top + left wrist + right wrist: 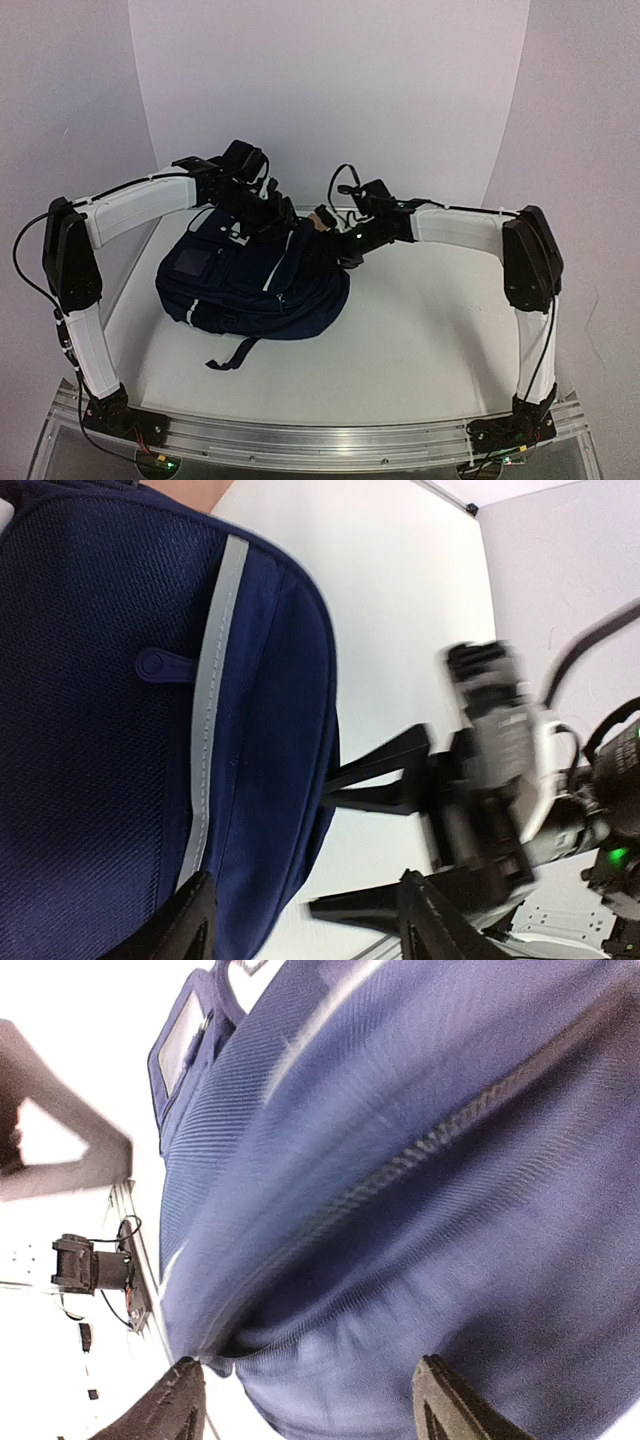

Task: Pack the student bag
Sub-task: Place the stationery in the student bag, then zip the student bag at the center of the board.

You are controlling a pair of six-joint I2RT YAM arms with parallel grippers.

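Observation:
The student bag (pixel 250 282), navy blue with a thin grey stripe, lies on its side at the left middle of the white table. My left gripper (pixel 265 215) hovers over its far top edge. In the left wrist view this gripper (pixel 305 925) is open, one finger over the bag's (pixel 110 710) fabric and the other over the table. My right gripper (pixel 335 245) is at the bag's right end. In the right wrist view it (pixel 310 1410) stands open close to the bag's (pixel 420 1160) zipper seam, with nothing pinched. The right gripper's open fingers (pixel 380 770) also show in the left wrist view.
A black strap (pixel 235 355) trails from the bag toward the near edge. An aluminium rail (pixel 320 440) runs along the front of the table (pixel 420 330). White backdrop walls stand behind and at both sides.

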